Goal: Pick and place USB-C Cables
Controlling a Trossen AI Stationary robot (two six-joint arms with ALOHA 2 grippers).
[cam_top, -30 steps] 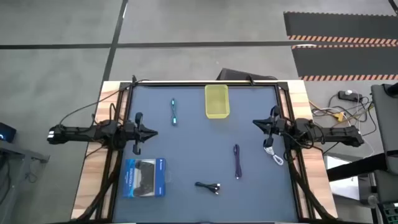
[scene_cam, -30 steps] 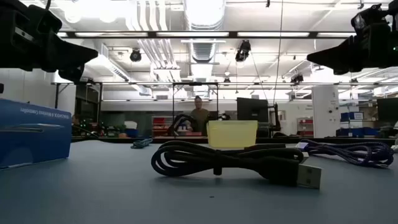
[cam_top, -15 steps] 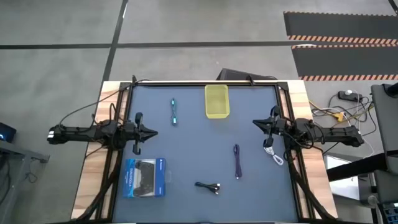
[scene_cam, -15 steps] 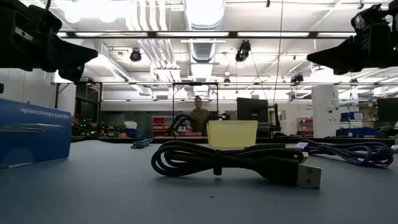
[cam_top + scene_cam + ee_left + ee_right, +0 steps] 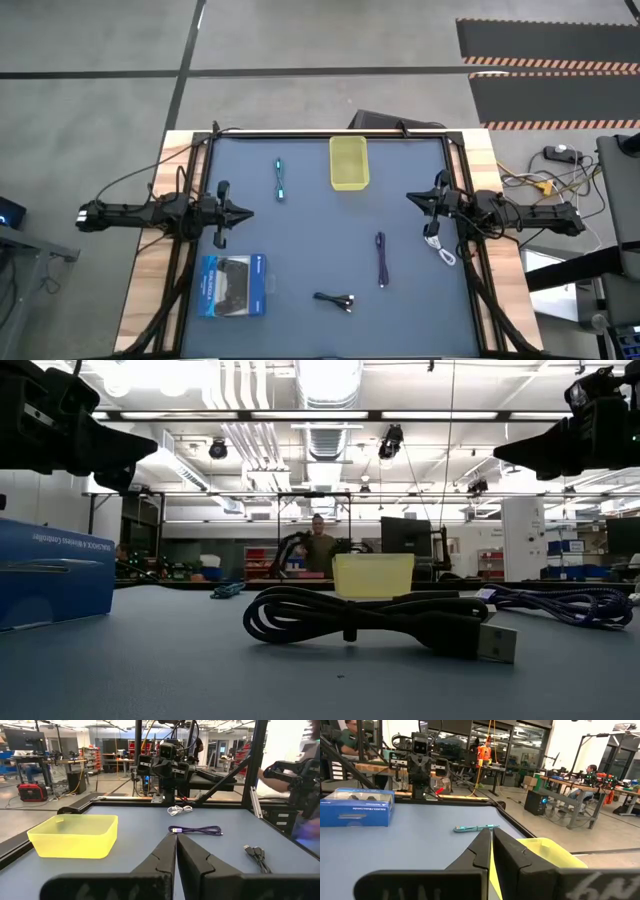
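Four short cables lie flat on the blue-grey mat. The teal cable (image 5: 280, 179) (image 5: 476, 827) is at far left. The purple cable (image 5: 381, 258) (image 5: 196, 830) is at right of centre, the black cable (image 5: 335, 299) (image 5: 380, 622) near the front edge, and the white cable (image 5: 440, 248) (image 5: 180, 809) by the right rail. My left gripper (image 5: 248, 211) (image 5: 176, 837) hovers shut over the mat's left side. My right gripper (image 5: 408, 197) (image 5: 490, 831) hovers shut over the right side, above and beyond the white cable. Neither touches anything.
A yellow bin (image 5: 349, 162) (image 5: 75, 835) stands open at the far middle of the mat. A blue-and-black retail box (image 5: 232, 285) (image 5: 50, 575) lies at near left. Black rails frame the mat. People are in the room beyond the table.
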